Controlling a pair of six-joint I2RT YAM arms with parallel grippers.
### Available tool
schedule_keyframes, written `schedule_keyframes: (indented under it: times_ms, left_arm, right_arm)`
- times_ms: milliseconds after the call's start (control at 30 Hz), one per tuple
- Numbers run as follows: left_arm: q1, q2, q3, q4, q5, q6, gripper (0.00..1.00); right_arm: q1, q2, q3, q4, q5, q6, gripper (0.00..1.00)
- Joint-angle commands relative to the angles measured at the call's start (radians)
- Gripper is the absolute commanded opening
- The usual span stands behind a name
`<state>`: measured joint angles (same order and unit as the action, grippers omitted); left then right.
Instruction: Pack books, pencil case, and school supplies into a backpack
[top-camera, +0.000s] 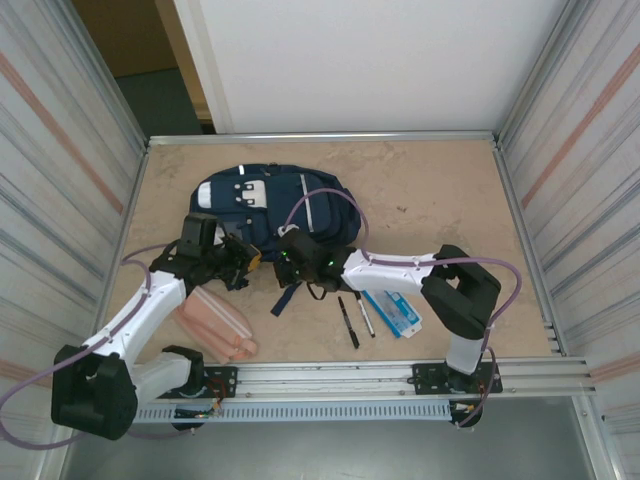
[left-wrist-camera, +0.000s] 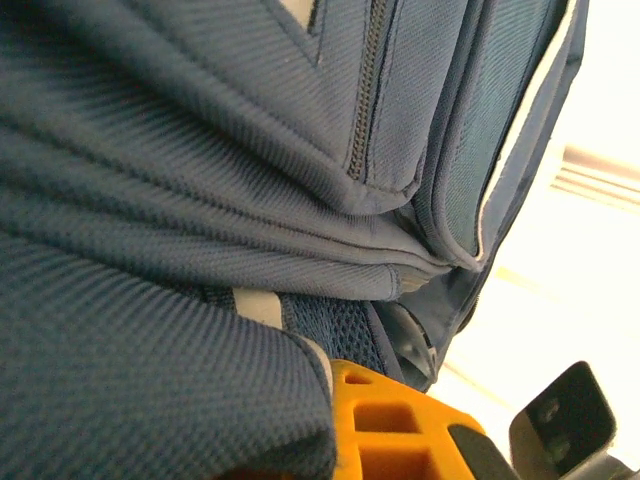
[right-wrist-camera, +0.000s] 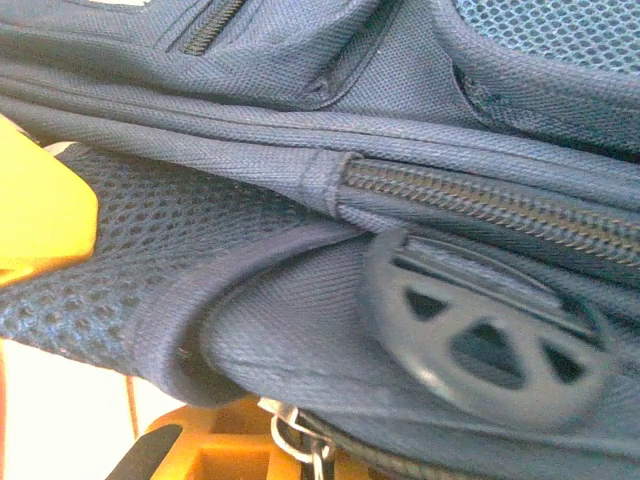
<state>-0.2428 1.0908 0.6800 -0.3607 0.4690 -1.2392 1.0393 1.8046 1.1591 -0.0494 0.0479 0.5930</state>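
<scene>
The left claw (top-camera: 232, 258) is pressed together on a fold of navy fabric, which drapes over its orange finger (left-wrist-camera: 385, 430). The right claw (top-camera: 288, 252) is also pinched shut, on the mesh and seam just below a zip track (right-wrist-camera: 480, 205). A small metal ring (right-wrist-camera: 295, 440) sits by its lower finger; whether the ring itself is caught I cannot tell.

Both hold the near edge of the large navy-blue fabric backpack (top-camera: 270, 205). It lies flat mid-counter, white patches up. Its long axis runs roughly across the counter, from far left to near right, and the zipped edge faces the arms.

The step looks like opening the bag. It would go best with one claw keeping the fabric taut while the other draws along the line of the teeth, not upward.

The salmon-pink translucent pouch (top-camera: 215, 325), two slim pens, one black and one white, and the flat blue-and-white box (top-camera: 395, 312) wait on the tan counter (top-camera: 440, 200), nearer the arms.
</scene>
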Motion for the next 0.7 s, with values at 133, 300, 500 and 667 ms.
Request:
schedule_keyframes:
  times_ms: [133, 300, 500, 667]
  left_arm:
    - [0.120, 0.038, 0.043, -0.054, 0.073, 0.174, 0.00]
    - [0.159, 0.070, 0.043, -0.055, 0.111, 0.214, 0.00]
    - [0.166, 0.129, 0.070, -0.051, 0.107, 0.246, 0.00]
    - [0.184, 0.193, 0.106, -0.044, 0.077, 0.271, 0.00]
  right_arm:
    - [-0.101, -0.114, -0.099, -0.073, -0.268, -0.054, 0.05]
    - [-0.172, -0.167, -0.175, -0.052, -0.350, -0.099, 0.00]
    - [-0.214, -0.204, -0.221, -0.055, -0.392, -0.165, 0.00]
    - [-0.276, -0.253, -0.253, -0.105, -0.378, -0.195, 0.00]
